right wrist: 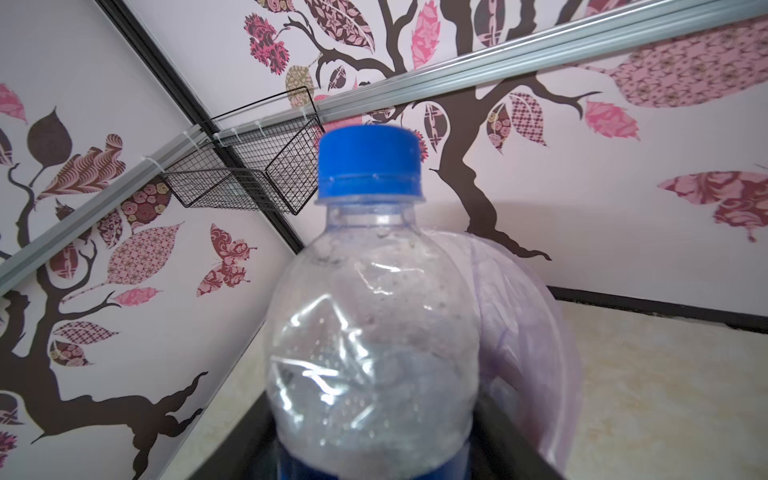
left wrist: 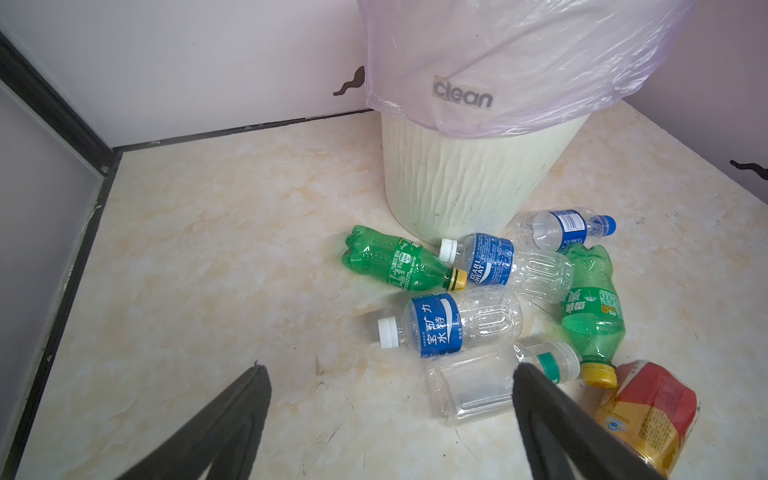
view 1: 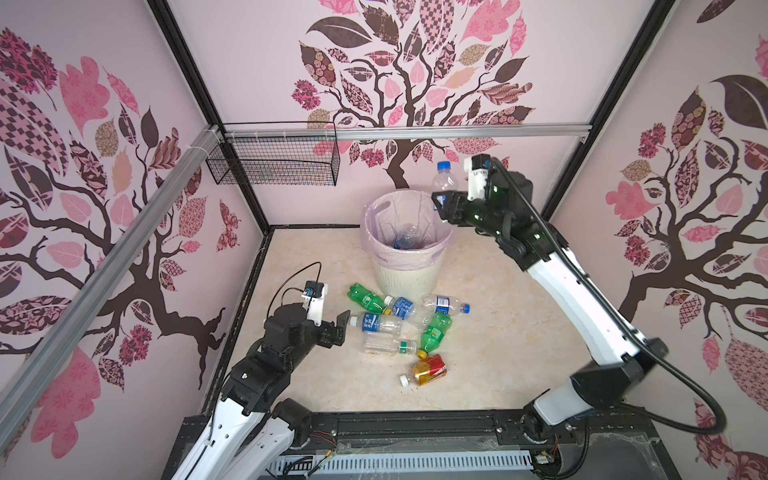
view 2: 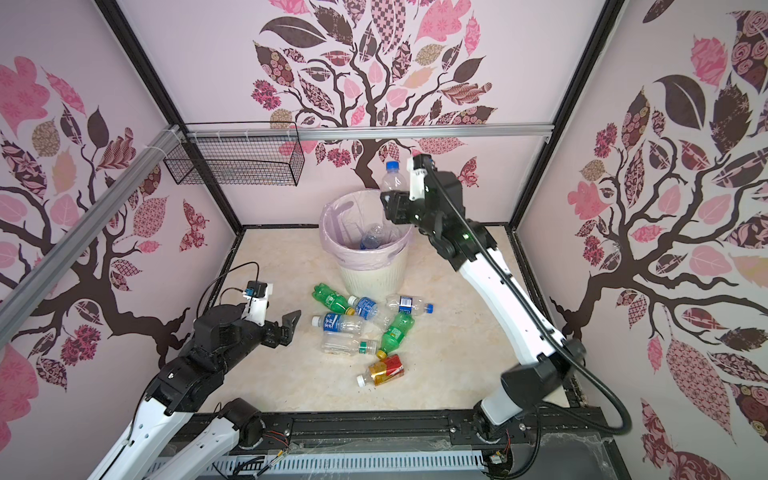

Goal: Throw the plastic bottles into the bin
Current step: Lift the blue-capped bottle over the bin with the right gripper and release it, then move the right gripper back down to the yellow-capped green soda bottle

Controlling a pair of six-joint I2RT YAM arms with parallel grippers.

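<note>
1. The right gripper (view 1: 441, 204) is reaching over the right edge of the bin's mouth. A clear blue-capped bottle (right wrist: 374, 332) is standing cap-up between its fingers. Whether they are pressing on it or loosened, I cannot tell.
2. The bin (view 1: 403, 278), lined with a pink bag (view 1: 376, 245), is standing at the back of the floor (view 1: 498, 353). A crumpled bottle (view 1: 405, 240) is lying inside it.
3. The left gripper (left wrist: 390, 370) is hovering low, jaws spread wide and gripping nothing.
4. Seven plastic bottles (view 1: 378, 323) are lying clustered just in front of the bin and just beside the left gripper. An amber bottle (view 1: 428, 369) is lying nearest the front.
</note>
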